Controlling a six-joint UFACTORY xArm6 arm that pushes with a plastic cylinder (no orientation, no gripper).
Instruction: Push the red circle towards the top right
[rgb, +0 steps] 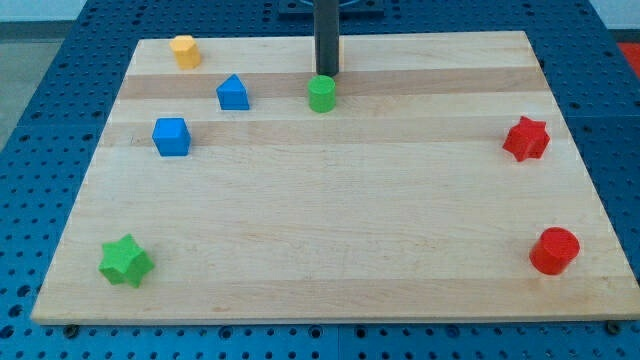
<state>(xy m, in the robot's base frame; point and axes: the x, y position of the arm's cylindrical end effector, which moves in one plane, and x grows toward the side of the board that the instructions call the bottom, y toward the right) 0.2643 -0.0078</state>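
A pale wooden board (330, 200) fills the view, seen from above and slightly in front. My tip (327, 74) — the bare end of a dark rod, with no hand to open, close or hold anything — sits near the board's top edge at about 12 o'clock, just above a green cylinder (321, 94). Something orange shows just behind the rod; its shape cannot be made out.

The red circle (554, 250), the block to be pushed, lies far off at about 4 o'clock, close to the board's right edge. A red star (526, 138) sits at 3 o'clock, directly between the circle and the top right corner.

The likely trouble: pushed straight up, the circle would probably strike the star and shove it along, or slide off the nearby right edge if contact is off-centre. The tip would need to get below and left of the circle first.

Well apart on the left are an orange block (184, 50) at 11 o'clock, a blue house-shaped block (233, 92), a blue cube (171, 136) and a green star (126, 261) at 8 o'clock — none in the way.
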